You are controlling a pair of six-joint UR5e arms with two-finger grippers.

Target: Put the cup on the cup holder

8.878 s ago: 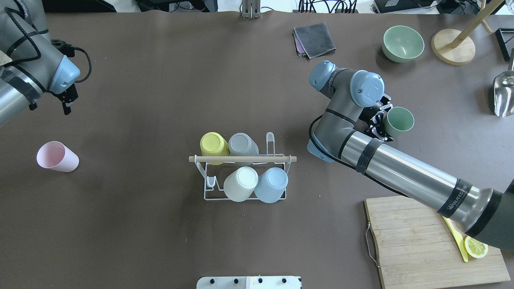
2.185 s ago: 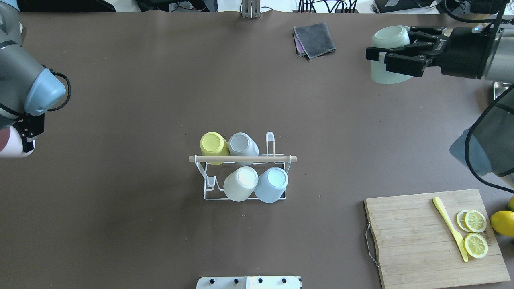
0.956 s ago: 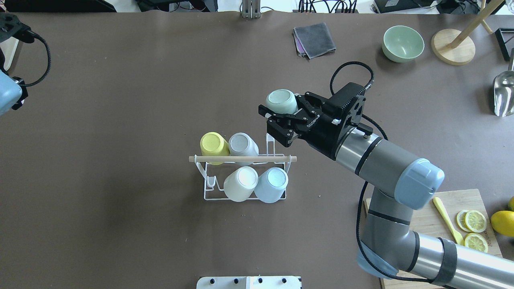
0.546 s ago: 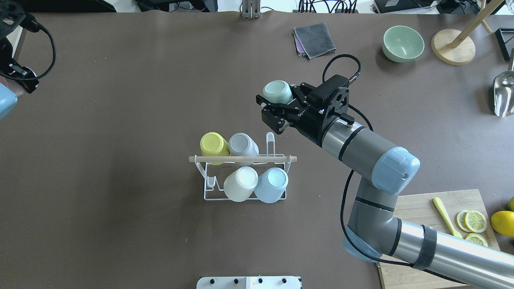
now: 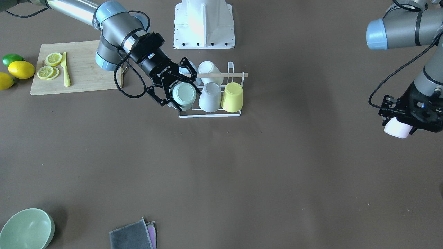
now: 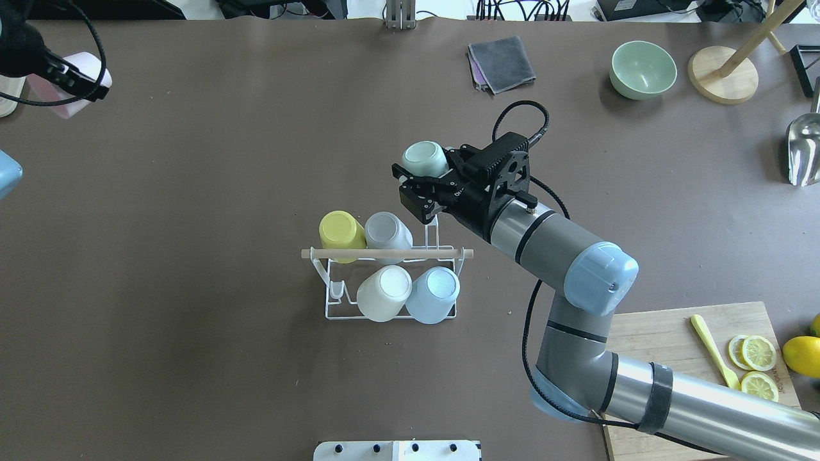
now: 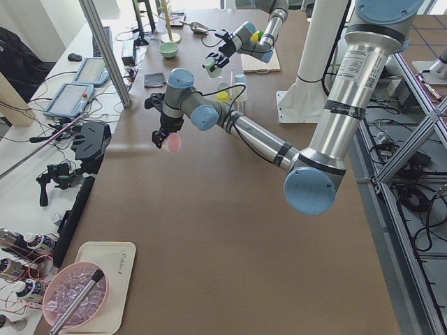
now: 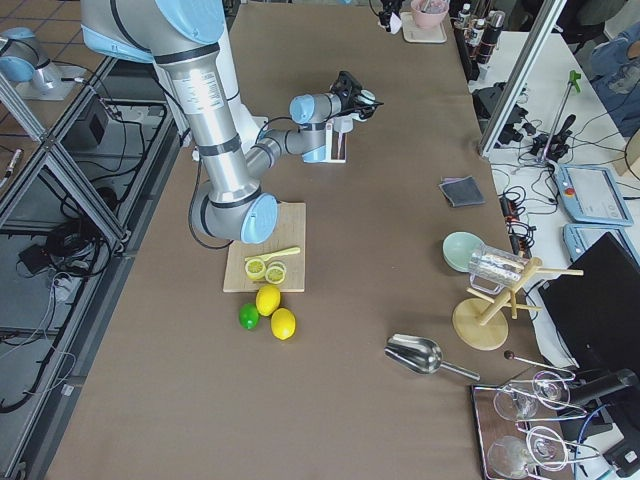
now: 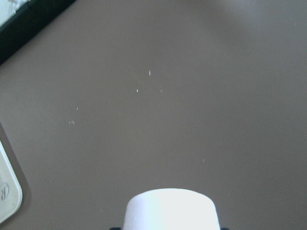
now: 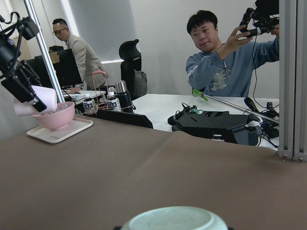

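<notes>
- The pale green cup [image 6: 425, 159] is held bottom-up in the jaws of the right gripper [image 6: 415, 186], off the tabletop [image 6: 192, 358].
- It hangs over the cup holder [image 6: 333, 296] at the far corner on the robot's right, just beside the grey cup [image 6: 386, 230].
- In the front-facing view the green cup lines up with the grey and yellow cups as a third in that row. Whether it touches the wire prong beneath cannot be told.
- The right gripper's jaws are closed on the cup's sides, with one finger on each side of it.
- The holder stands in the middle of the tabletop, and its wooden rod [image 6: 384, 254] runs across the top.
- Four upturned cups already sit on it. The yellow cup [image 6: 341, 232] and the grey one are in the far row. A white cup [image 6: 384, 291] and a light blue cup [image 6: 434, 292] are in the near row.
- The near prong on the robot's left stands bare.
- The left gripper [image 5: 401, 121] is well apart from the holder, at the tabletop's left end. It is raised, and its jaws are clamped on a pink cup [image 5: 397, 130].
- A wooden cutting board [image 6: 666, 384] lies near the robot's right and carries lemon slices [image 6: 758, 352] and a yellow knife [image 6: 712, 351].
- A whole lemon [image 6: 802, 356] lies just beside the board.
- A green bowl [image 6: 642, 69] and a folded grey cloth [image 6: 503, 63] lie at the far edge.
</notes>
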